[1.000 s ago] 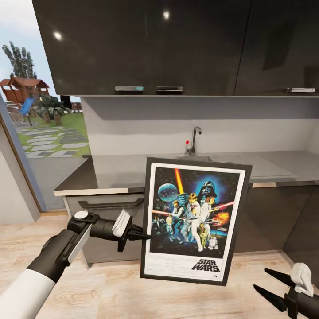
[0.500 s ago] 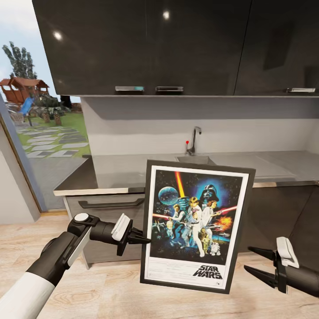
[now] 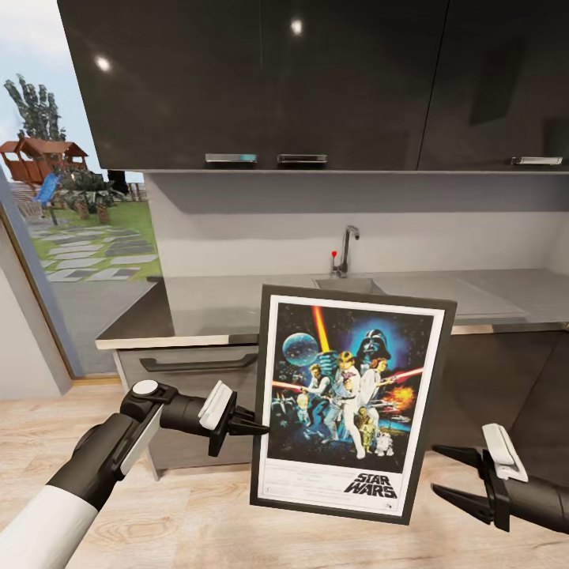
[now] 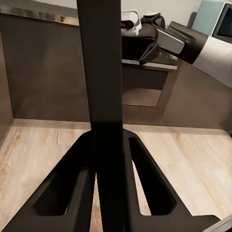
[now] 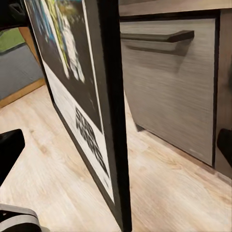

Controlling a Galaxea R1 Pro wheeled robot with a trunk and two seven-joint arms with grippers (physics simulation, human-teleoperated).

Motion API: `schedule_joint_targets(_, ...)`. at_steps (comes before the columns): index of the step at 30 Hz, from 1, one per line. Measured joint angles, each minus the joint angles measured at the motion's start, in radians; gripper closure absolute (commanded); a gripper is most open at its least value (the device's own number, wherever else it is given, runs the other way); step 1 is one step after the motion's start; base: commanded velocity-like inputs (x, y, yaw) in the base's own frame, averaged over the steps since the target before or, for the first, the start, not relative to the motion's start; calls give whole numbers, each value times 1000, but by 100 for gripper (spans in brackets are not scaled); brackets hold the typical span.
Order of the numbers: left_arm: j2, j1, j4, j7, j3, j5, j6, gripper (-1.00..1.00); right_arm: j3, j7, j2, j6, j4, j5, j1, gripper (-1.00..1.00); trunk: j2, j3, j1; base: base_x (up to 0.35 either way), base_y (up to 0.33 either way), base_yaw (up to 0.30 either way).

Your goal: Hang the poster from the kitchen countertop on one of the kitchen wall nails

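Nearest the camera in the head view, the left gripper (image 3: 251,421) reaches in from the lower left and its dark fingers pinch the left edge of the poster (image 3: 348,399), about halfway up the frame. The poster hangs upright in the air in front of the cabinets, tilted slightly, its artwork facing the camera and the black logo at the bottom. The right gripper (image 3: 452,476) comes in from the lower right with its two pointed fingers spread well apart, holding nothing; the tips sit just beside the poster's lower right edge, with a small gap between them.

The left wrist view gives what the head view cannot: the poster's frame edge (image 4: 101,96) seen end-on, running straight between the two fingers, which close tightly on it from either side. Beyond it the right arm (image 4: 166,41) shows against the dark cabinets.

The right wrist view looks along the poster's face at a steep slant (image 5: 72,96), with its black frame edge close in front and the wooden floor (image 5: 48,169) below; whether the fingers touch the frame cannot be told here.

Farther back, the kitchen countertop (image 3: 221,304) runs across, with the tap (image 3: 346,249) at its rear edge and dark wall cabinets (image 3: 316,79) above.
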Motion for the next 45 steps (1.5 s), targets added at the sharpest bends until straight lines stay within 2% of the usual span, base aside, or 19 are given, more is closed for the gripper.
schedule_joint_targets(6,0,0,-3,0,-1,0,0,100,66,9,3,0,0,0,1,-100,0,0,0,0,0,0)
schedule_joint_targets(9,0,0,-4,0,-1,0,0,100,78,10,4,0,0,-1,1,-100,0,0,0,0,0,0)
schedule_joint_targets(22,0,0,-9,-3,-2,1,0,100,85,11,6,0,0,-1,1,-100,0,0,0,0,0,0)
schedule_joint_targets(31,0,0,-11,-54,-2,1,0,100,85,11,6,1,1,-1,1,-100,0,0,0,0,0,0)
schedule_joint_targets(45,0,0,-11,-58,-2,1,0,100,85,11,8,0,1,-1,1,-100,0,0,0,0,0,0)
